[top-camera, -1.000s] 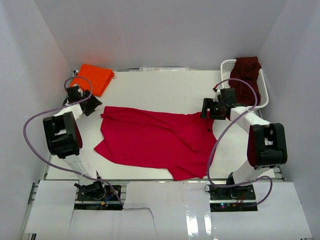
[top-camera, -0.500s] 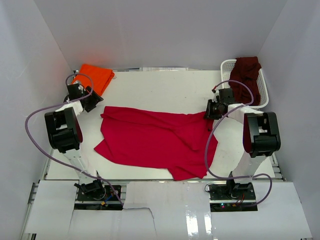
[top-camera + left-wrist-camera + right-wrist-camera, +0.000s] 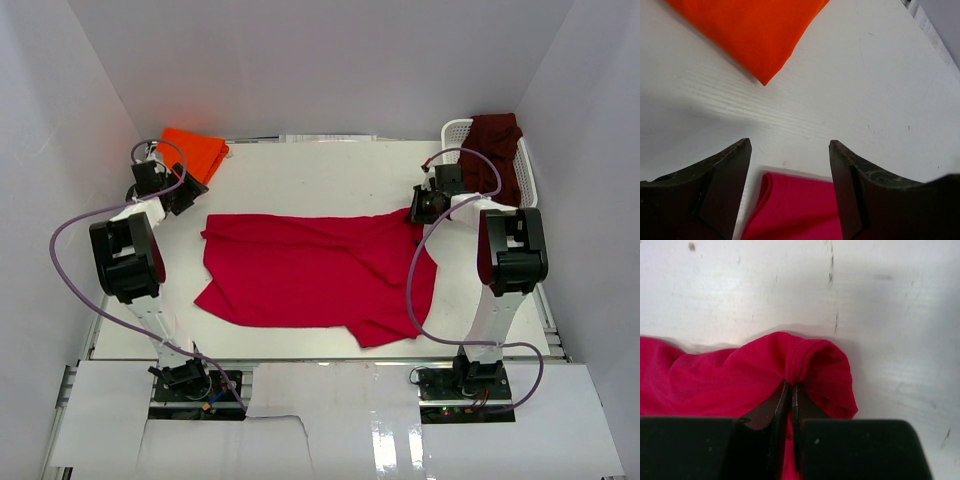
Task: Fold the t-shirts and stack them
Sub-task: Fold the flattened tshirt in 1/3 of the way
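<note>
Pinching a bunched fold of the red t-shirt (image 3: 735,377), the right gripper (image 3: 791,387) is clenched on the cloth at the shirt's far right corner. Its two fingers are pressed together, and the hem is gathered into a small ridge just ahead of them. The rest of the red t-shirt lies spread over the middle of the desk (image 3: 320,180), mostly flat with a few soft creases. A pointed flap reaches toward the near edge on its right side.

The left gripper (image 3: 789,145) sits just off the red t-shirt's far left corner with its jaws released and wide apart, grasping nothing. In its wrist view a rounded corner of the red cloth lies low between the fingers, and bare desk shows beyond it. Those fingers do not touch the desk.

The orange t-shirt (image 3: 190,155) lies folded beyond the red t-shirt's far left corner and clear of it, with the left gripper between the two. The maroon t-shirt (image 3: 495,150) is heaped in the white basket (image 3: 455,130), beyond the red t-shirt's far right corner, and some of its cloth hangs over the basket's rim.
</note>
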Motion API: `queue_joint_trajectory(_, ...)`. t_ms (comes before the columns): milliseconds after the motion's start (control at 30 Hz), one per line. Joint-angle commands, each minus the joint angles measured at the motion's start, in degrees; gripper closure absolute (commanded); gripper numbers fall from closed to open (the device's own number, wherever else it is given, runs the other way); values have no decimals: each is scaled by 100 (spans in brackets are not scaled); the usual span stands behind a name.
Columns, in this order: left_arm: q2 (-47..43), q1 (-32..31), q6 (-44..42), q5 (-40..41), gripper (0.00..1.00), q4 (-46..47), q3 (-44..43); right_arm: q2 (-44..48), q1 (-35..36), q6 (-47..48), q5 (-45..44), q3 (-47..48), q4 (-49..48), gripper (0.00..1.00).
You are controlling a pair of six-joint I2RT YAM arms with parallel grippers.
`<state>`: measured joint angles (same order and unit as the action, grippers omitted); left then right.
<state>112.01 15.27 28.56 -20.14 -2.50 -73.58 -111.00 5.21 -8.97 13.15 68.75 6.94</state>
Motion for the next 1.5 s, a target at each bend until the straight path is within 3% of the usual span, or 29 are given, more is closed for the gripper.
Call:
queue_joint_trajectory(0,40,29,-122,-341,26,145,-235,-307,-47,-26,-111,489,-167,92)
queue_joint_trajectory(567,-240,3,-219,-473,30,-294,309,-695,-64,-8,-14,1158,53,92)
queue_joint_trajectory(900,-443,-24,-351,-394,55,-611,573,-669,-64,-8,39,1176,88,92)
queue_joint_trajectory(1200,-435,-32,-377,-341,50,-708,626,-686,-64,27,21,1176,124,91)
queue_joint_trajectory(1267,-338,-33,-368,-368,54,-708,573,-686,-64,27,30,1176,132,91)
queue_joint_trajectory(1467,127,-41,-246,-604,92,-717,223,-686,-64,27,39,1158,132,91)
